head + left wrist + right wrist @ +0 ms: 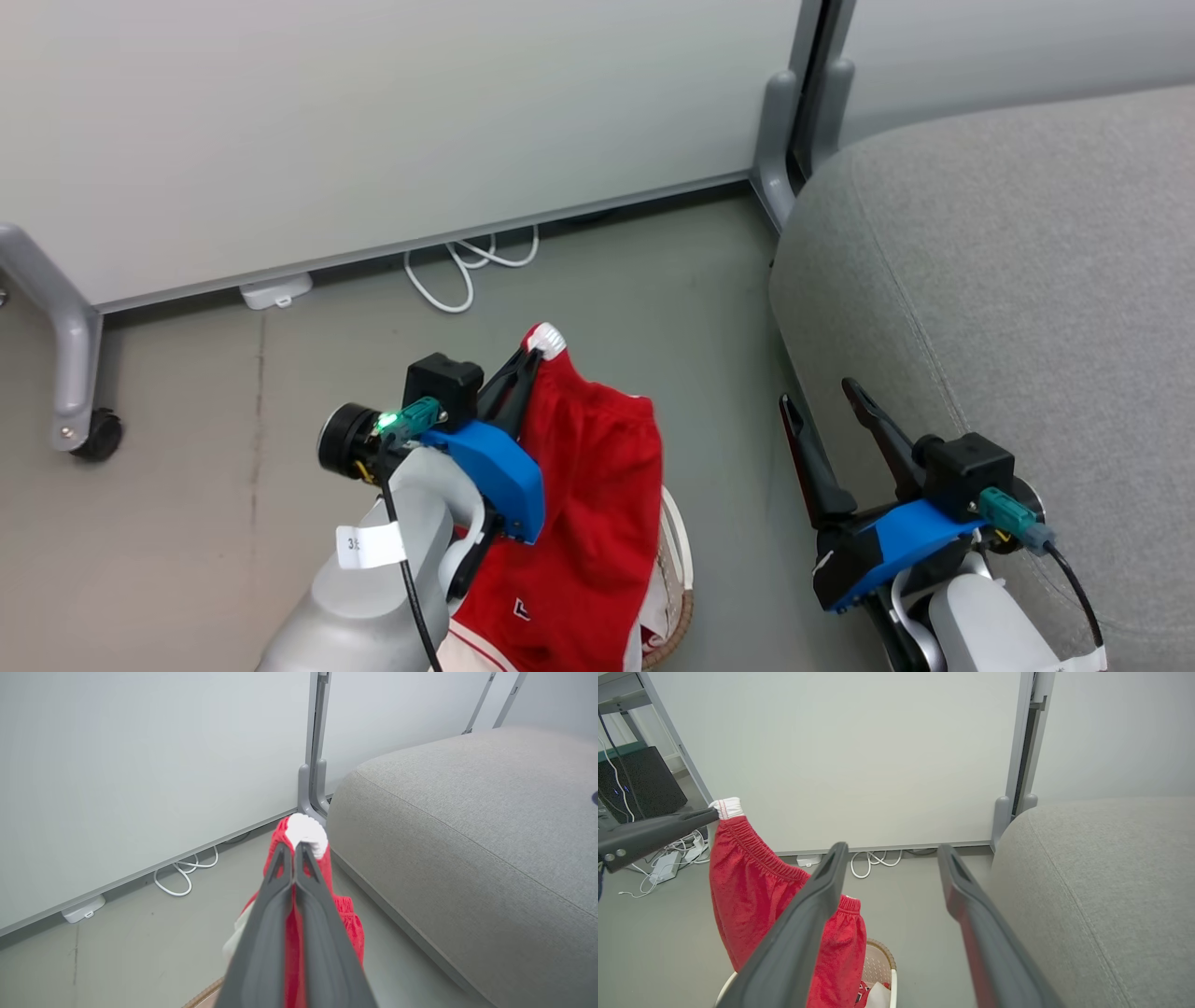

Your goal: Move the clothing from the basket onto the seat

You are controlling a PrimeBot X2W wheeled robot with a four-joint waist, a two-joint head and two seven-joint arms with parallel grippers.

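Partition panel [373, 121]: pale, upright, closes the floor's far edge; its grey leg ends in a black caster [98, 436] at the floor's left edge.

Floor [187, 485]: grey, carries the basket and the seat.

Seat [1008, 280]: grey upholstered cushion along the floor's right side, with a rounded corner and a stitched seam running along its top. No clothing lies on it.

Red garment [588, 485]: hangs full length in the air from the left gripper, with its elastic waist gathered at the top and a white band bunched above the fingertips. It sits left of the seat and apart from it. Its lower part drops over the basket; contact with the rim cannot be told.

Basket [883, 957]: cream, perforated, brown woven-look rim. It stands on the floor near the seat's side, directly under the hanging garment. A second garment [865, 993], red and white, shows inside it.

Left gripper [530, 359]: fingers pressed together, clamped on the white band.

Right gripper [819, 397]: fingers spread wide with nothing between them, raised close beside the seat's near left edge.

White cable [457, 271]: looped at the floor's far edge under the panel, with a small white adapter [275, 291] to its left.
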